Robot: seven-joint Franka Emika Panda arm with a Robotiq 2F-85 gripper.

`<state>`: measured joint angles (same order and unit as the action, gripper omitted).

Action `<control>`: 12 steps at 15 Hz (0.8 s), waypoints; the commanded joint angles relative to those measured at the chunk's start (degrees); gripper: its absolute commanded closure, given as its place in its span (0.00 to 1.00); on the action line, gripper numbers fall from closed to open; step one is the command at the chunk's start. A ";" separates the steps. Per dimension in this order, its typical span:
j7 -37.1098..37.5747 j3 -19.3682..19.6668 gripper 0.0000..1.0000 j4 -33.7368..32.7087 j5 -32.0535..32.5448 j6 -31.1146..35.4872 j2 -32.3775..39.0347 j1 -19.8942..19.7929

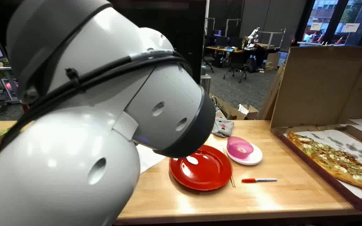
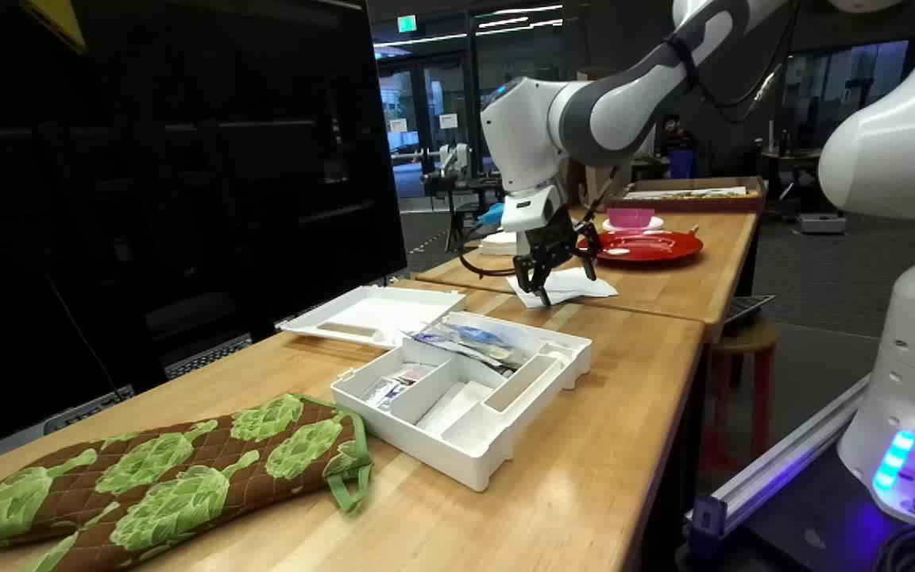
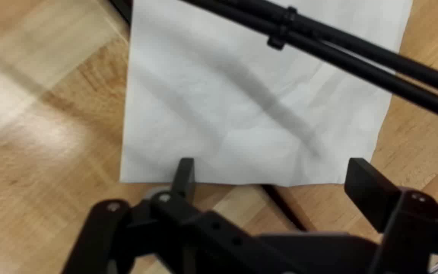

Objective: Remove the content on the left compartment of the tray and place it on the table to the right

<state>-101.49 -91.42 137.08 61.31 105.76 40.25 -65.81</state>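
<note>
Pincer (image 3: 271,171): black, its 2 flat-sided fingers spread wide, with nothing held between them. It points downward over a matte, creased white sheet (image 3: 242,114), close to the sheet's edge; contact cannot be confirmed. The sheet lies across a narrow dark seam in the worktop (image 2: 561,477), which is pale wood with a smooth, glossy grain.

Tray (image 2: 418,445): rectangular, smooth white plastic, resting on the worktop in an exterior view. Thin upright walls divide it. The compartment at the left of that view contains small, flat printed packets (image 2: 395,387). The compartment beside it contains flat white pieces (image 2: 453,405); the far compartment contains crinkled pouches (image 2: 477,338) with blue and purple parts. A shallow white lid (image 2: 394,306) lies just beside the tray, hollow side up.

Oven mitt (image 2: 164,469): quilted brown fabric with a green artichoke print, cuff near the tray.

Past the sheet, both exterior views show a round, glossy red plate (image 1: 206,175) and a translucent pink container (image 1: 240,147) on a white dish (image 1: 258,156). In an exterior view, a slim red-capped marker (image 1: 259,180) lies between the plate and an open cardboard box (image 1: 313,88) containing a long strip of pizza (image 1: 335,160) with browned crust.
</note>
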 commanded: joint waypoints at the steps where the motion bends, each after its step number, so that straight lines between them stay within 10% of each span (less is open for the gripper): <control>1: -0.88 0.57 0.00 0.03 -1.59 1.92 -2.47 0.15; 12: -2.29 0.51 0.00 0.27 -1.12 2.11 -2.66 0.15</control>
<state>-102.03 -91.38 137.06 61.17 105.95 40.12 -65.81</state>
